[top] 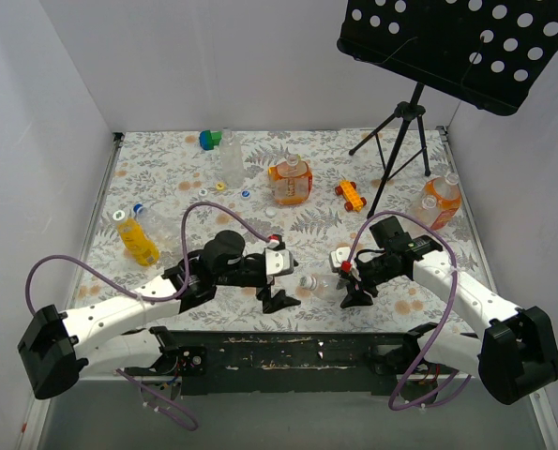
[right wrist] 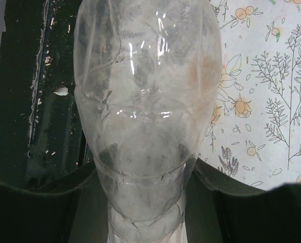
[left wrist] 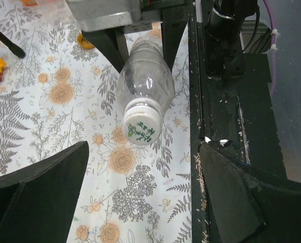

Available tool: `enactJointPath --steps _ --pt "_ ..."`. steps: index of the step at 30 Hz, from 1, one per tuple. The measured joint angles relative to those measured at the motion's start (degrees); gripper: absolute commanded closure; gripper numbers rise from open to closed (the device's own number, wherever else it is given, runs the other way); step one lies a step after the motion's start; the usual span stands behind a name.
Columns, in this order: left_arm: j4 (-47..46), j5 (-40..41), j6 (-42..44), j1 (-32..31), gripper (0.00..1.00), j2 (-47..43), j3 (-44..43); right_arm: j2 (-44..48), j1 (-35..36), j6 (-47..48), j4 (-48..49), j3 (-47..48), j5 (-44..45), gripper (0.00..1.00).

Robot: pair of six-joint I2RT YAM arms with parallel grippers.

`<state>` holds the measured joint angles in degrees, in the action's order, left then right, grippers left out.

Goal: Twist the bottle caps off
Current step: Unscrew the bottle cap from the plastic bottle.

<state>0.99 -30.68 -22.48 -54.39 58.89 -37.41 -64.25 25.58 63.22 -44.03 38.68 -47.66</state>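
Left wrist shows round white cap [left wrist: 140,129], clear bottle [left wrist: 146,81].

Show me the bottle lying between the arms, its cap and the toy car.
bottle [right wrist: 145,101]: right wrist view, mid-body.
cap [left wrist: 140,130]: left wrist view, printed top.
toy car [top: 350,195]: top view, orange body.
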Motion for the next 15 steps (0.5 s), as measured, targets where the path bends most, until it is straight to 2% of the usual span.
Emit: enactJointPath --steps 3,7,15 --pt "-2.6 -0.5 -0.3 0.0 0.17 1.4 -0.2 0.0 0.0 0.0 0.0 0.0 0.0 0.94" --pt "-4.2 -1.3 -1.1 0.0 0.35 3.6 -0.5 0.0 0.0 0.0 0.0 0.0 0.0 0.94" --pt "-5.8 -2.3 -2.5 0.0 0.43 6.6 -1.3 0.0 0.0 0.0 0.0 0.0 0.0 0.94"
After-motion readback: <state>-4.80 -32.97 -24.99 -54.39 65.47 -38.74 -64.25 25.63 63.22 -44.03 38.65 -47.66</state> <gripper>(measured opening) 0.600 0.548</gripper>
